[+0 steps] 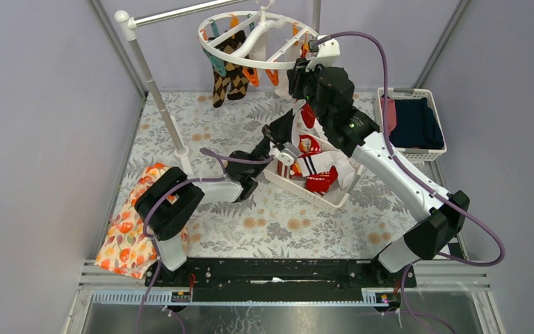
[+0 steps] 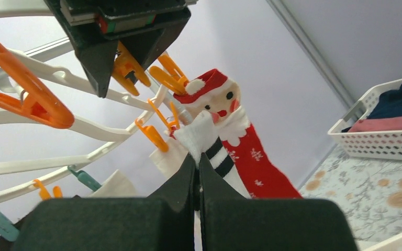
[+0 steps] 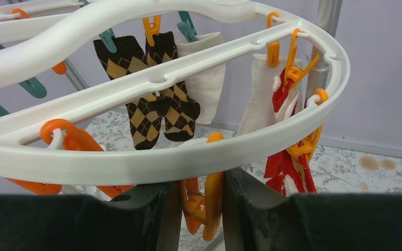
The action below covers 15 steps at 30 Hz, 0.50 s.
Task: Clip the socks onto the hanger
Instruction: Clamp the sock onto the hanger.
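Observation:
The hanger [image 1: 257, 42] is a round white ring with orange and teal clips, hung at the back. Two argyle socks [image 3: 152, 99], white socks [image 3: 207, 73] and a red Santa sock [image 2: 225, 104] are clipped to it. My right gripper [image 3: 201, 183] is shut on an orange clip [image 3: 209, 204] under the ring's near rim [image 3: 162, 157]; it sits at the ring's right edge [image 1: 304, 66]. My left gripper [image 2: 197, 159] is shut on the cuff of a white sock with black stripes [image 2: 204, 136], held up just below that clip [image 2: 128, 68]. From above, the left gripper [image 1: 286, 129] is raised over the basket.
A white slatted basket [image 1: 299, 191] with red and white socks sits mid-table under the arms. A second white basket [image 1: 417, 125] of navy and pink clothes stands at the right. An orange floral cloth [image 1: 128, 229] lies at the left edge. The grey pole [image 1: 156, 90] stands back left.

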Each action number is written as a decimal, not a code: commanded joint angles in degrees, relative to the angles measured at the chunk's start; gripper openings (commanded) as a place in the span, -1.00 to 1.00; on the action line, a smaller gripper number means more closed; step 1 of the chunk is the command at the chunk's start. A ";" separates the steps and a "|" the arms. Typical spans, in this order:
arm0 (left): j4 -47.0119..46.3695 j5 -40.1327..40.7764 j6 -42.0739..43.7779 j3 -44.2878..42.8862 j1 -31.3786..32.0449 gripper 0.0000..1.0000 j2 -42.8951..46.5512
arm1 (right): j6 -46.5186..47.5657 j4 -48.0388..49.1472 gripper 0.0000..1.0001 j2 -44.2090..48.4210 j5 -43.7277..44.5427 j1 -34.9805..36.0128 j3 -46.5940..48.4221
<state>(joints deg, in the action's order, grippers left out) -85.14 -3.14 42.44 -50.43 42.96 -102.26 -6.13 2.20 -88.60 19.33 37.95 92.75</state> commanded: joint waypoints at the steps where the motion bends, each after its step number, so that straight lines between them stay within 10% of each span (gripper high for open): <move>1: -6.88 -3.59 6.12 0.67 -1.66 -1.00 0.79 | -1.54 0.55 -0.62 2.63 0.42 -1.04 2.69; 15: -6.80 -3.27 6.77 -2.59 -2.71 -1.00 0.10 | -2.21 0.05 -0.62 2.91 -0.07 -1.19 2.44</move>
<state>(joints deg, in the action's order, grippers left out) -85.30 -6.28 46.92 -50.83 40.45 -102.26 -6.76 1.96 -88.20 18.81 37.45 92.79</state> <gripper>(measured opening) 0.009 0.349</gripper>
